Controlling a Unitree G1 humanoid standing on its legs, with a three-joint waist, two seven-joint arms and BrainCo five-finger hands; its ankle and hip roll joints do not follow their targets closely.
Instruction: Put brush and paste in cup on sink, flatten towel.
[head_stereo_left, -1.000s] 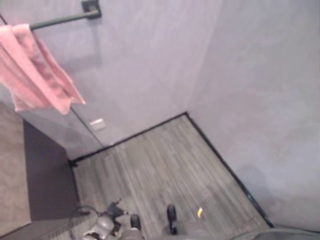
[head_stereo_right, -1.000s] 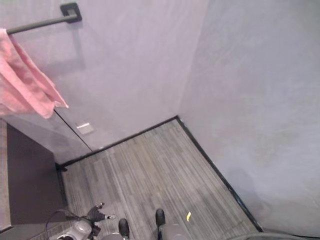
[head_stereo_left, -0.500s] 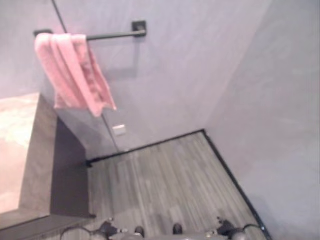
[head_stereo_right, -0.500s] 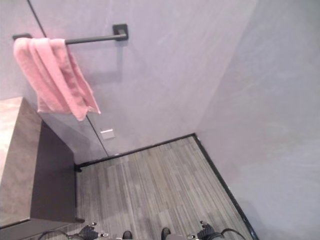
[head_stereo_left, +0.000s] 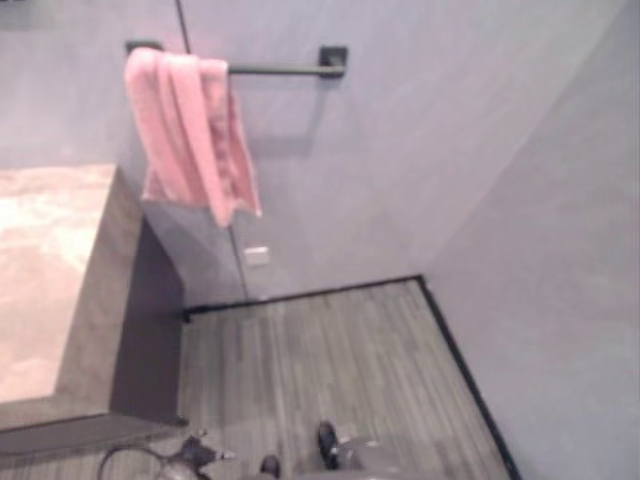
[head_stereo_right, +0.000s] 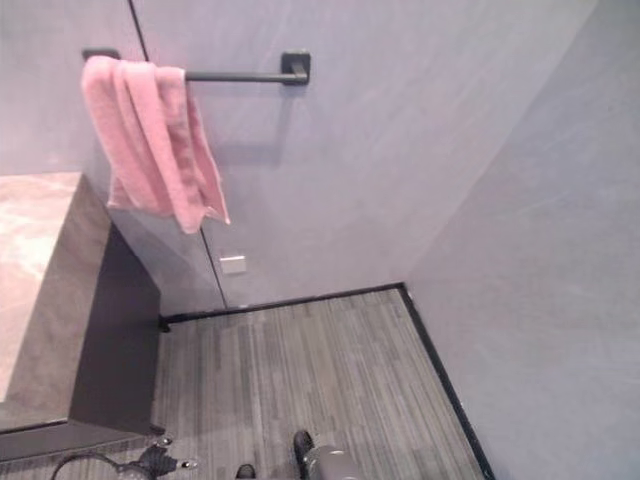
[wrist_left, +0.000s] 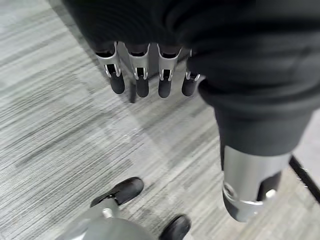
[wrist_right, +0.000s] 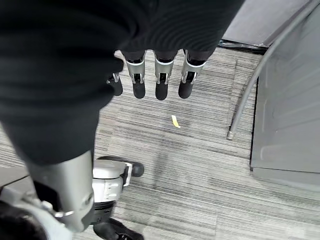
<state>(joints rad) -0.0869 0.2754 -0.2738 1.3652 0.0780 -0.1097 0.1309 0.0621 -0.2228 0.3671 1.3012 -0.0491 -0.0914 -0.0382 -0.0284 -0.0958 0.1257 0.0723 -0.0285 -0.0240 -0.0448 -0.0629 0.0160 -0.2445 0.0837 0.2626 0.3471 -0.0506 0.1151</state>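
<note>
Your camera has swung since a second ago — the pink towel (head_stereo_right: 152, 140) now sits more in the middle of the view, and more of the stone counter (head_stereo_right: 35, 270) shows on the left. You can count one towel, one dark bar (head_stereo_right: 235, 75) and one counter. The towel hangs bunched over the left end of the bar, its long side running down the wall, the bar lying level. Your left hand (wrist_left: 150, 70) and right hand (wrist_right: 157, 75) both hang over the grey floor (head_stereo_right: 310, 370) — fingers straight, loose, holding nothing.
</note>
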